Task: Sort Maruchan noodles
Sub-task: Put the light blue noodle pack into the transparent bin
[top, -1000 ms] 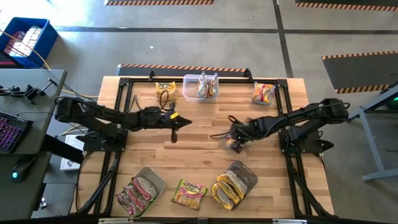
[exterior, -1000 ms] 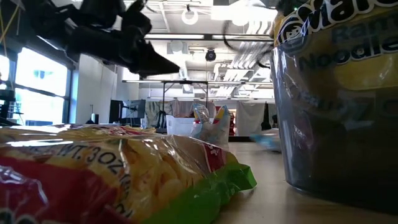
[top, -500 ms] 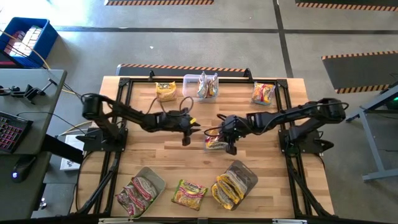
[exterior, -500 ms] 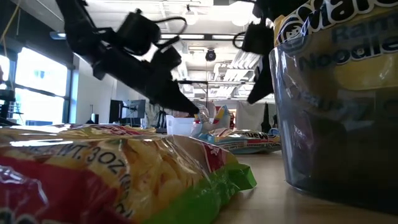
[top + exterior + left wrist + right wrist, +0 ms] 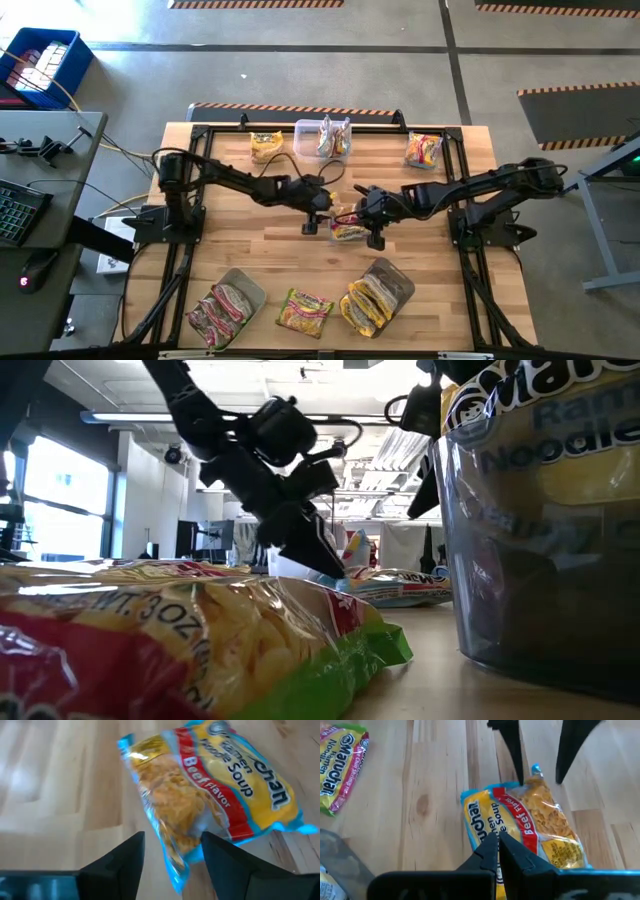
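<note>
The beef packet [image 5: 347,227] lies flat near the middle of the table [image 5: 230,260], and only your left claw is down at it. Your right gripper [image 5: 372,232] has its fingers pressed together above the packet, not touching it. Your left gripper [image 5: 172,851] has its fingers spread, straddling the opposite short end, not yet closed.

Expect the packet to be light and crinkly — the film is slick and will slide on the wood if you push it sideways. The noodle block inside is stiff but brittle, so squeeze gently. Your best hold is probably the flat sealed fin at a short end, or across the narrow width of the block; a pinch on the loose film alone may slip.

Containers: a clear tub [image 5: 320,139] at the far edge holds a couple of silvery packets standing on end. A tub [image 5: 248,290] near the left front corner holds pink-red packets, and a third tub [image 5: 398,282] toward the right front holds yellow ones; the far tub is likely the home for this beef pack. Loose packets sit beside the far tub [image 5: 266,146], near the far right corner [image 5: 423,150], and at the front edge [image 5: 304,311].
</note>
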